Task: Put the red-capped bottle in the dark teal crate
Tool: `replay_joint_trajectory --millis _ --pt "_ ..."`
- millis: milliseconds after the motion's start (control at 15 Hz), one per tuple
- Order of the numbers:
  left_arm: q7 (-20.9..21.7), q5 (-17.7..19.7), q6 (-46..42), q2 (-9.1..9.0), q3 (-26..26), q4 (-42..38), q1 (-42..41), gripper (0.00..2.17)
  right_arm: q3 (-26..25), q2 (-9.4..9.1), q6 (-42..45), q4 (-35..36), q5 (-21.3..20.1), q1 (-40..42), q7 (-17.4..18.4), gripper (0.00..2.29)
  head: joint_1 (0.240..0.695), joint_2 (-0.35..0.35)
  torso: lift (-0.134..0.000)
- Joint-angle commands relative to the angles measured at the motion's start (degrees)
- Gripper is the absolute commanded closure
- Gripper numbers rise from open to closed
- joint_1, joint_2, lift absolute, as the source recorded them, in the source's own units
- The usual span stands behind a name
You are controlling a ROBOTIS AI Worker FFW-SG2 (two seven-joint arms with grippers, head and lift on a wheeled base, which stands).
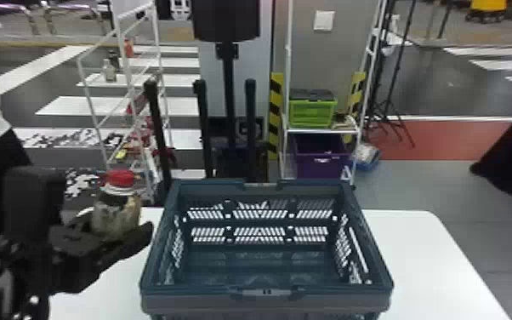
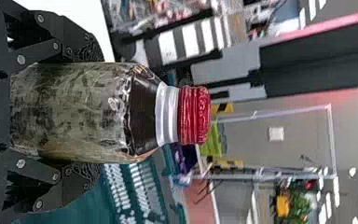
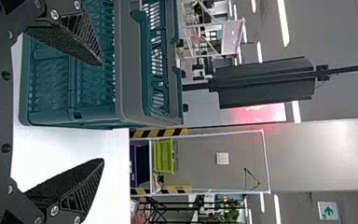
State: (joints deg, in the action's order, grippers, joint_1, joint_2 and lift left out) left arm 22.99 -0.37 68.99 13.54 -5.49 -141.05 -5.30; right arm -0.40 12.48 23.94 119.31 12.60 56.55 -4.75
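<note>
Red-capped bottle [image 2: 74, 112]: secured by left jaws, awaiting transfer

Left jaws: closed on the bottle, one finger at each side of its lower body, with the base near the palm. Cap [image 2: 195, 115] and neck stand free; the bottle is roughly upright. Handling, as judged: light to moderate weight, plastic wall fairly stiff with some give, smooth surface liable to slip if squeezed lightly. The present hold, low and broad, is adequate; the cap should not be used for lifting. A tilt on release could tip it.

Position: bottle is outside the dark teal crate [image 1: 183, 292], just beyond its left wall. Nearest hazard is the left rim [image 1: 160, 240]; the gap from finger to rim appears narrow. Base and fingers should pass above that edge before moving right. The crate's mouth is open, with its floor visible and ample room for lowering. The front handle [image 1: 268, 292] is best avoided.

Right jaws: spread apart, grasping nothing, near the crate's right side, above the desk [image 1: 416, 255].

Beyond: white rack [image 1: 320, 131] behind the crate, judged no obstruction.
</note>
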Motion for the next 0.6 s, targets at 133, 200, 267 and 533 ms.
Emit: replay_joint_trajectory --millis 133,200,267,533 --pt "10.85 -9.12 6.56 1.32 13.84 11.86 16.9 1.86 -0.13 -0.26 0.0 0.84 -0.12 0.58 0.0 0.15 0.499 0.0 0.0" --pt "13.14 -9.83 6.21 1.23 17.01 15.72 20.41 1.86 -0.22 -0.26 0.0 1.01 -0.12 0.76 0.0 0.15 0.499 0.0 0.0" --pt "14.72 -10.35 5.68 0.88 20.52 20.12 23.84 1.86 -0.39 -0.26 0.0 1.19 -0.21 0.93 0.0 0.15 0.499 0.0 0.0" --pt "24.65 -13.17 -5.75 -0.44 32.65 40.68 36.06 1.86 -1.1 -0.79 1.06 1.89 -0.21 2.25 0.0 0.15 0.499 0.0 0.0"
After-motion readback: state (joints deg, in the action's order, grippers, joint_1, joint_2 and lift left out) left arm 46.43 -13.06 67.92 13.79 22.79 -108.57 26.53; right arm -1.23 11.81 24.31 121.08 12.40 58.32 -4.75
